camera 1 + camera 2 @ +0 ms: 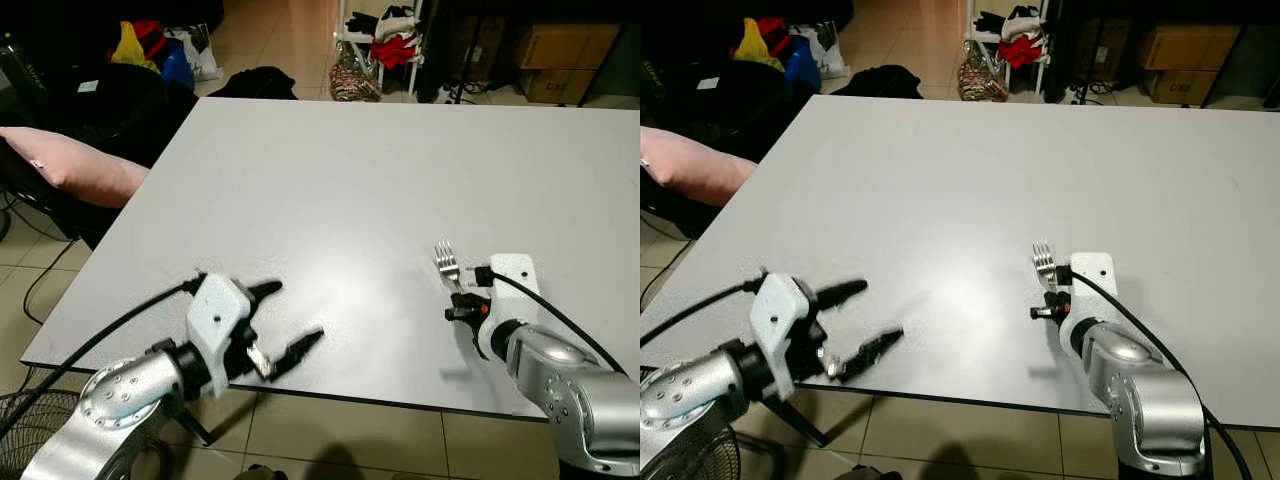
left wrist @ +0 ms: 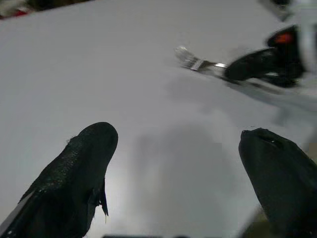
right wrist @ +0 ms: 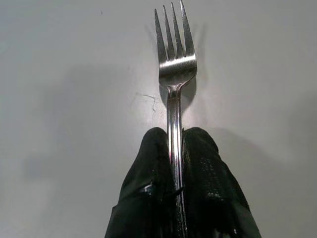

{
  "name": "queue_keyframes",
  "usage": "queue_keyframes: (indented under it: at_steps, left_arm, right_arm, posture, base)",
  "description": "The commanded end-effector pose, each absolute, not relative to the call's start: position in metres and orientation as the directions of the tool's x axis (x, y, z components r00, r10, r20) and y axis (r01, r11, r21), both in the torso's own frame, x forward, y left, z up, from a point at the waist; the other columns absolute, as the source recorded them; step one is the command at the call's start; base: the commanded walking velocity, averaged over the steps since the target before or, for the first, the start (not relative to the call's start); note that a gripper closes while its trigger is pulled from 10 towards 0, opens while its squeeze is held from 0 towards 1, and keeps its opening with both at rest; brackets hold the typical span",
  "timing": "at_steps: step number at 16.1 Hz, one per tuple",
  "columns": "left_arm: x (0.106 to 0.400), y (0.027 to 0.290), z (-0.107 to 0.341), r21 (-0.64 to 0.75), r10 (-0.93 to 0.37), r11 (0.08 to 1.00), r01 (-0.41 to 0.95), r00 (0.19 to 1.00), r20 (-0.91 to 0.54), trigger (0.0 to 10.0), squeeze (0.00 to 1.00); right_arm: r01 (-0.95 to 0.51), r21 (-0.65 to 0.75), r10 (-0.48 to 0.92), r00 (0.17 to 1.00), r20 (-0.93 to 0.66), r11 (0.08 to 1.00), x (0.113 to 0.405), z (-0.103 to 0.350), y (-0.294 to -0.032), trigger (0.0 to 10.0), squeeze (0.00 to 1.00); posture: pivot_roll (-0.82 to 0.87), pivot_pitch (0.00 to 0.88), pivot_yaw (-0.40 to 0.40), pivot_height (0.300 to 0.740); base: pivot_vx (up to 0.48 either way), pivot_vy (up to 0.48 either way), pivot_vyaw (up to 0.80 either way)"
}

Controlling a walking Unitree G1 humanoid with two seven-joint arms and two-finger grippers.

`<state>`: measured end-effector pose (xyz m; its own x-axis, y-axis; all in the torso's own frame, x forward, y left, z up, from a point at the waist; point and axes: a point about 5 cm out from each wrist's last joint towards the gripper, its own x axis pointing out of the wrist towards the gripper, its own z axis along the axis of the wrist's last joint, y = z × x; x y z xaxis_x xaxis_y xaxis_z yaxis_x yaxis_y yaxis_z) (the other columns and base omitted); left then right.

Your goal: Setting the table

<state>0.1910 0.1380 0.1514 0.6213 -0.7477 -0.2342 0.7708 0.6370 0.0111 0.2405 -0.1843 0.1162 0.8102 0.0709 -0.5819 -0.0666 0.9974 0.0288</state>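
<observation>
The fork (image 3: 172, 74) is of shiny silver metal, with four thin tines and a narrow handle. The right gripper (image 3: 174, 148) clamps its handle low above the grey table (image 1: 330, 180), near the front edge. The left gripper (image 1: 288, 322) hovers with fingers apart.

table (image 1: 330, 180) top bare ahead; left hand (image 1: 285, 322), fork (image 1: 447, 265) near front edge.

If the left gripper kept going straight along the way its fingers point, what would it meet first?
Probably the fork held in the right gripper: the open left gripper points across bare table toward it. Height is unclear, so it might pass above.
</observation>
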Motion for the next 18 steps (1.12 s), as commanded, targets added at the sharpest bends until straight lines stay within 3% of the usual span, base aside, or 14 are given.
queue_keyframes:
  at_steps: [1, 8, 9, 10, 11, 12, 18]
  left_arm:
    - [0.1857, 0.1348, 0.1531, -0.005, -0.779, 0.598, 0.802, 0.579, -0.240, 10.0, 0.00]
    - [0.1862, 0.1356, 0.1508, -0.012, -0.792, 0.575, 0.818, 0.552, -0.260, 10.0, 0.00]
    - [0.1861, 0.1358, 0.1508, -0.013, -0.792, 0.574, 0.819, 0.552, -0.261, 10.0, 0.00]
    - [0.1861, 0.1360, 0.1506, -0.013, -0.792, 0.574, 0.819, 0.551, -0.262, 10.0, 0.00]
    - [0.1860, 0.1362, 0.1506, -0.013, -0.791, 0.575, 0.818, 0.552, -0.262, 10.0, 0.00]
    - [0.1859, 0.1362, 0.1508, -0.012, -0.790, 0.577, 0.817, 0.554, -0.261, 10.0, 0.00]
    - [0.1881, 0.1365, 0.1511, -0.013, -0.787, 0.582, 0.813, 0.560, -0.258, 10.0, 0.00]
  right_arm:
    - [-0.066, 0.036, 0.075, 0.816, -0.574, 0.997, 0.2387, 0.1194, -0.1844, 10.0, 0.00]
    - [-0.047, 0.027, 0.054, 0.804, -0.592, 0.999, 0.2375, 0.1169, -0.1887, 10.0, 0.00]
    - [-0.046, 0.026, 0.052, 0.802, -0.595, 0.999, 0.2376, 0.1163, -0.1892, 10.0, 0.29]
    - [-0.046, 0.027, 0.053, 0.801, -0.596, 0.999, 0.2380, 0.1161, -0.1892, 10.0, 0.38]
    - [-0.046, 0.027, 0.053, 0.801, -0.596, 0.999, 0.2380, 0.1163, -0.1888, 10.0, 0.91]
    - [-0.046, 0.028, 0.053, 0.802, -0.595, 0.999, 0.2380, 0.1167, -0.1886, 10.0, 1.00]
    - [-0.039, 0.036, 0.053, 0.807, -0.588, 0.999, 0.2385, 0.1187, -0.1877, 10.0, 1.00]
  posture:
    - [-0.16, 0.035, 0.062, 0.740]
    - [-0.17, 0.036, 0.064, 0.740]
    - [-0.17, 0.036, 0.064, 0.740]
    - [-0.17, 0.036, 0.062, 0.740]
    - [-0.17, 0.036, 0.062, 0.740]
    - [-0.17, 0.035, 0.062, 0.740]
    - [-0.17, 0.039, 0.068, 0.740]
  base:
    - [0.000, 0.000, 0.00]
    - [0.000, 0.000, 0.00]
    - [0.000, 0.000, 0.00]
    - [0.000, 0.000, 0.00]
    - [0.000, 0.000, 0.00]
    - [0.000, 0.000, 0.00]
    - [0.000, 0.000, 0.00]
